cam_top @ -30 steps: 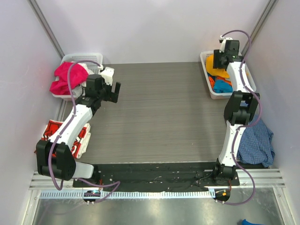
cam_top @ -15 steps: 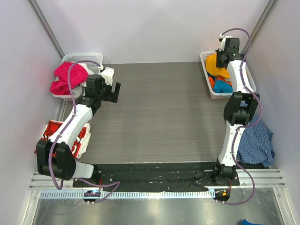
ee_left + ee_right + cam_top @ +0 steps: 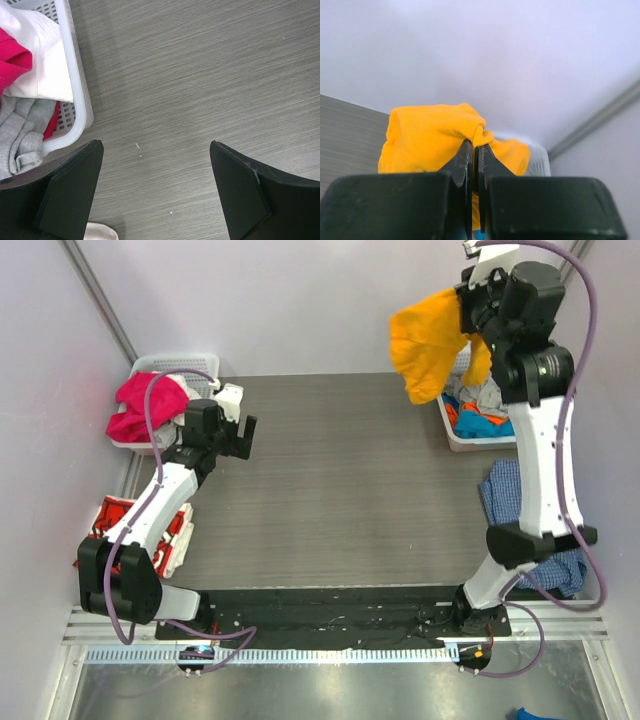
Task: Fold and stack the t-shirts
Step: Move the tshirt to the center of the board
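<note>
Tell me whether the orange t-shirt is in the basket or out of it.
Out. The right gripper, shut on the orange t-shirt, holds it bunched and hanging in the air above the white basket.

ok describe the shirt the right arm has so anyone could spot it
Go to the far right corner of the table, above the white basket. There the right hand holds up a bunched t-shirt. It is bright orange-yellow and alone hangs in the air.
</note>
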